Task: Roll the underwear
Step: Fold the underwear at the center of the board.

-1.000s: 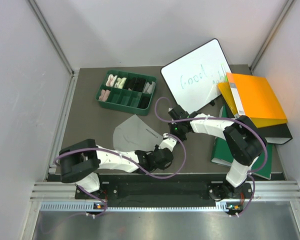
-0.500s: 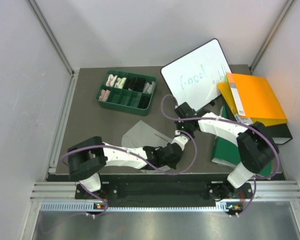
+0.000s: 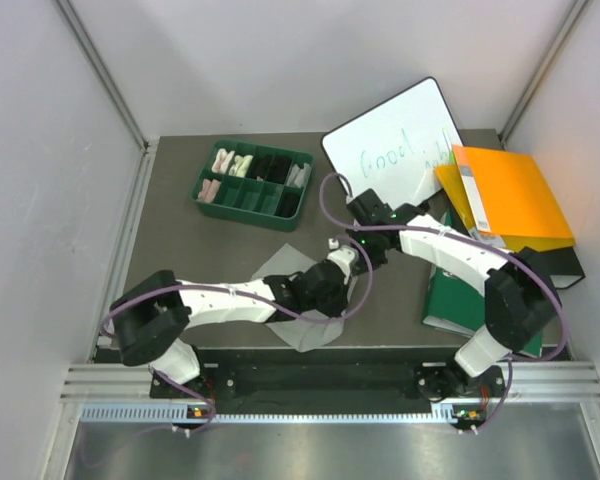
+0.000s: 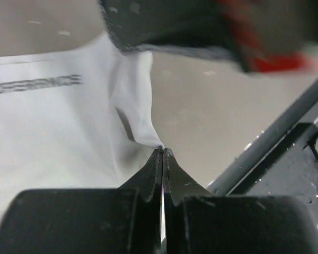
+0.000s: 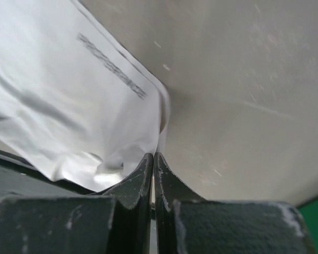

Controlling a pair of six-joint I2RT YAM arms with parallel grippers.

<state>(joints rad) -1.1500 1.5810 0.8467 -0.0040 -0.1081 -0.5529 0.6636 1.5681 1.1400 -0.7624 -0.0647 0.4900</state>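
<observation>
The left gripper (image 4: 163,151) is clenched on a pulled-up edge of the light grey underwear (image 4: 53,132). The right gripper (image 5: 152,156) is pinched tight on the edge by its lettered waistband. The underwear lies at the front edge of the surface, near the middle. Behind it, a green tray (image 3: 242,208) holds white, pink and black cloth rolls (image 3: 230,160).
</observation>
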